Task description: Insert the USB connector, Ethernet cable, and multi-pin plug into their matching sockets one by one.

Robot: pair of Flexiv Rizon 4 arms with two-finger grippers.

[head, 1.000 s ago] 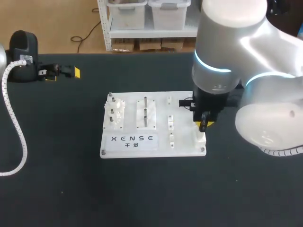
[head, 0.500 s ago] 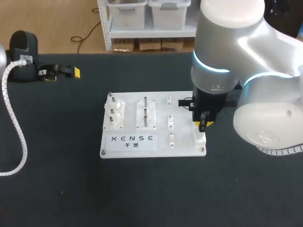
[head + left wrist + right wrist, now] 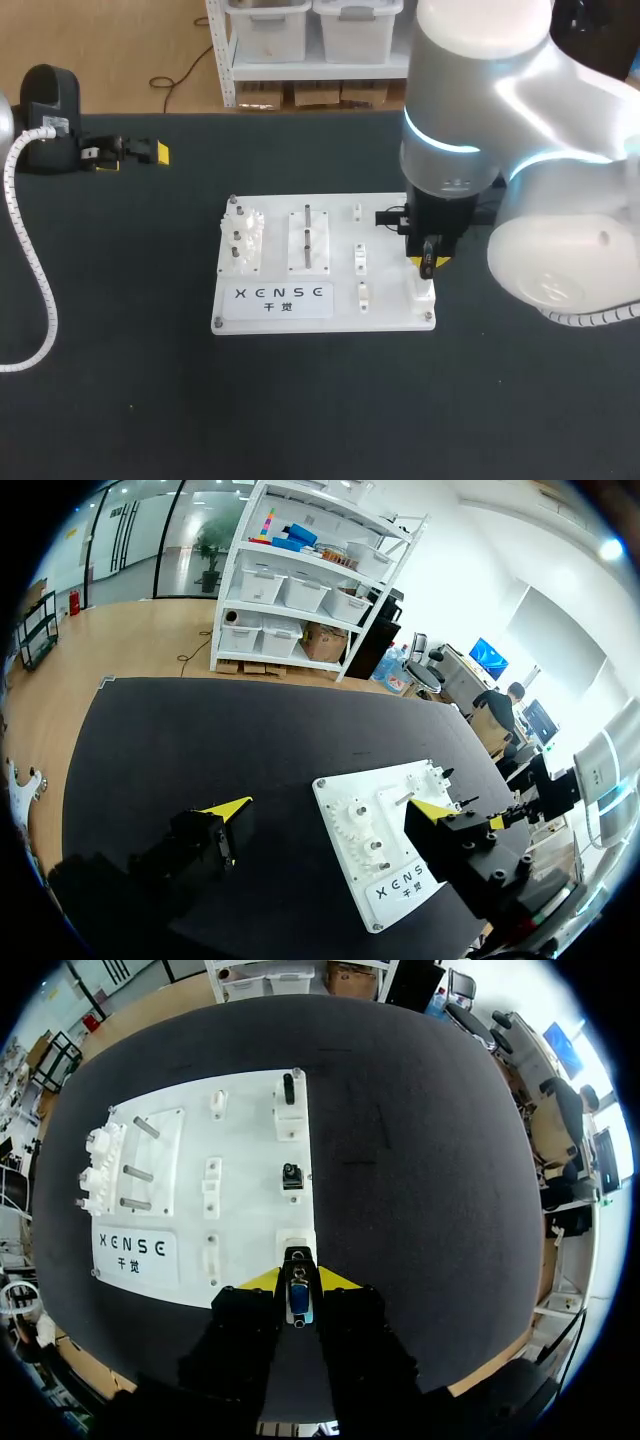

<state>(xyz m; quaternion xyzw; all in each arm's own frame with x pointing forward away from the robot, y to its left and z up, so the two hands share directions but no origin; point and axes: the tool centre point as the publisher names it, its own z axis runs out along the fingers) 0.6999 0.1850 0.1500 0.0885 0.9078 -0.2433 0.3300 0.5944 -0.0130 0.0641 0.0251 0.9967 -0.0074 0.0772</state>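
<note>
White socket (image 3: 423,291) hugs board's (image 3: 330,206) right edge beneath USB connector (image 3: 297,1298).

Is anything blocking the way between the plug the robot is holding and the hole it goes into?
No, nothing visible does. The USB connector sits between the right gripper's fingers, and the white socket lies just ahead of it, near the edge of the white board. No other part sits between them.

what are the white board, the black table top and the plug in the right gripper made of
White board: looks like matte plastic, uniform white, soft sheen. Table top: black, dull, no glare, likely fabric or rubber mat. Plug in the right gripper: shiny bluish-grey shell, probably metal; too small to be sure.
</note>
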